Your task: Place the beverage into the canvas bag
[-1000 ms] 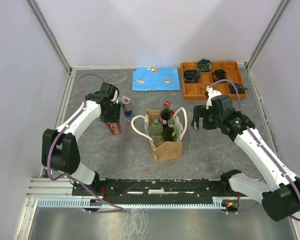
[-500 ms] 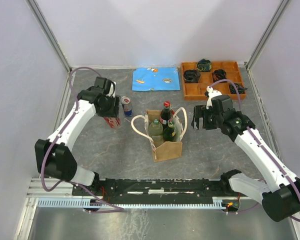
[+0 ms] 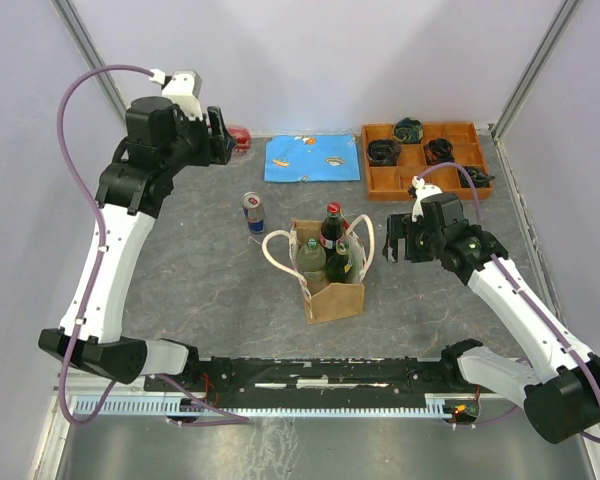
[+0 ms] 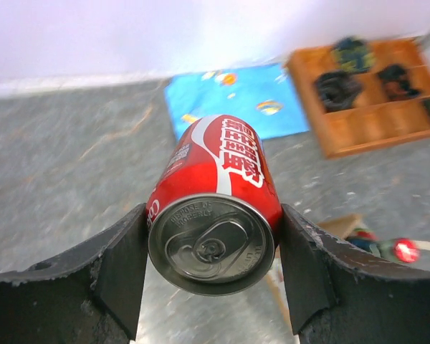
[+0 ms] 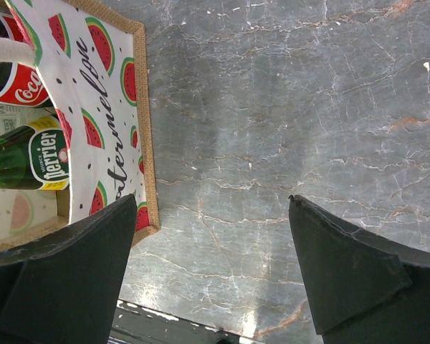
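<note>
My left gripper (image 3: 224,136) is raised high at the back left and shut on a red cola can (image 3: 240,135). In the left wrist view the can (image 4: 216,201) lies sideways between the fingers, its silver top facing the camera, and my gripper (image 4: 211,266) clamps its sides. The tan canvas bag (image 3: 334,293) with cream handles stands mid-table, holding a red-capped cola bottle (image 3: 331,226), a green bottle (image 3: 340,263) and a clear bottle (image 3: 311,262). My right gripper (image 3: 399,241) is open and empty just right of the bag; its wrist view shows the bag's watermelon lining (image 5: 100,86).
A blue-and-silver can (image 3: 253,213) stands left of the bag. A blue sheet (image 3: 313,158) lies at the back. An orange compartment tray (image 3: 375,182) with dark items sits back right. Metal frame posts and walls bound the table.
My left arm has lifted the red can off the table left of the bag and carried it up and toward the back. The right arm has not moved.
</note>
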Action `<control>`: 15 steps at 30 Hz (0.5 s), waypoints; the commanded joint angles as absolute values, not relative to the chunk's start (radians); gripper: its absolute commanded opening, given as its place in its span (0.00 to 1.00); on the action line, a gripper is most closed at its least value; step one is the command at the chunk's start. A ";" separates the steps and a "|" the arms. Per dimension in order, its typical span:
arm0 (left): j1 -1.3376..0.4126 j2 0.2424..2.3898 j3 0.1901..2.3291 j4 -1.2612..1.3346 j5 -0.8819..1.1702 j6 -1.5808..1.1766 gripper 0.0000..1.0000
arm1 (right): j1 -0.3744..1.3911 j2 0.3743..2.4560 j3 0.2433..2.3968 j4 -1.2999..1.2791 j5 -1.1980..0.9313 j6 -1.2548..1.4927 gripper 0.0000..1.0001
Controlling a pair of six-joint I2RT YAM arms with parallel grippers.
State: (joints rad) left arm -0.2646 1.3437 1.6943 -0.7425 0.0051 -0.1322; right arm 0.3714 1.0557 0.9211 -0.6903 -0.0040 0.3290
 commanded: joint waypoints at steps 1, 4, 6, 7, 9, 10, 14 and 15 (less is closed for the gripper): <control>-0.322 1.353 1.789 -0.562 0.243 -0.218 0.03 | 0.374 1.047 0.927 -0.644 -0.015 0.339 0.95; -0.409 1.358 1.772 -0.559 0.337 -0.209 0.03 | 0.374 1.037 0.927 -0.651 -0.007 0.340 0.95; -0.487 1.347 1.741 -0.562 0.367 -0.166 0.03 | 0.374 1.025 0.925 -0.658 0.000 0.341 0.95; -0.527 1.340 1.721 -0.566 0.384 -0.148 0.03 | 0.374 1.019 0.923 -0.662 0.004 0.342 0.95; -0.593 1.331 1.690 -0.581 0.414 -0.111 0.03 | 0.374 1.008 0.919 -0.667 0.012 0.344 0.95; -0.627 1.328 1.679 -0.594 0.423 -0.082 0.03 | 0.374 1.003 0.918 -0.670 0.015 0.345 0.95; -0.725 1.310 1.621 -0.626 0.431 0.004 0.03 | 0.374 0.987 0.913 -0.681 0.027 0.347 0.95; -0.740 1.304 1.604 -0.631 0.430 0.022 0.03 | 0.374 0.983 0.913 -0.683 0.030 0.348 0.95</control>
State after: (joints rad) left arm -0.6868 1.3609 1.6253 -0.7040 0.3695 -0.1017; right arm 0.3714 1.0142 0.9176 -0.6918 0.0044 0.3382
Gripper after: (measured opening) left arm 0.709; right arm 0.945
